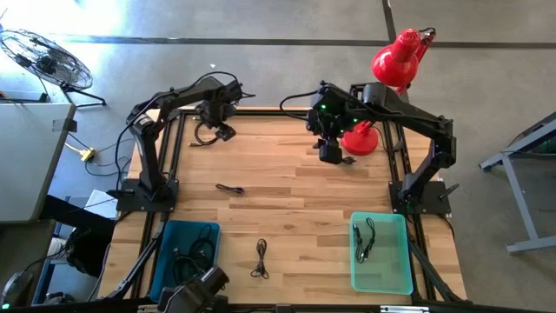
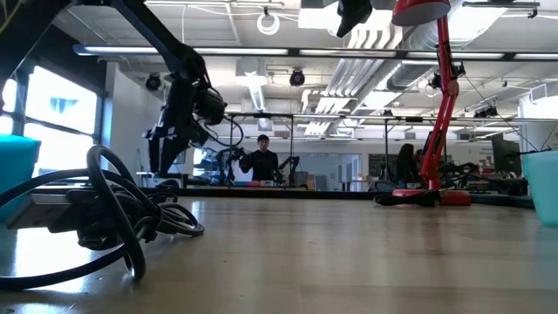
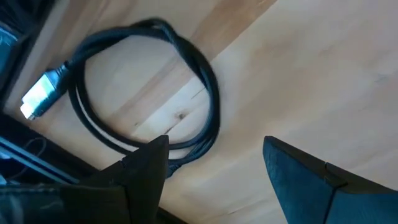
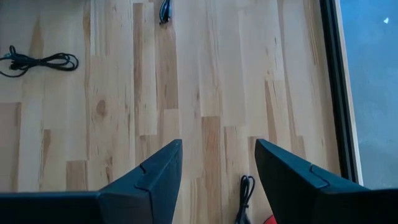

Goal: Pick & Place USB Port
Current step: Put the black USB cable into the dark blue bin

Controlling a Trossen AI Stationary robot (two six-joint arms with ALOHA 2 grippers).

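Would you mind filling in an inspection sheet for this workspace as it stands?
Surface: wooden table, bare in the middle.
Job's things: coiled USB cable at the far-left edge; three more cables loose on the wood; blue bin and green bin near the front, each holding cables.
Clutter: red lamp at the far-right corner.
Grippers: left end effector open over the coiled cable; right end effector open, raised, empty.
Cables: as listed.
Surroundings: fan on the floor; a person far behind.
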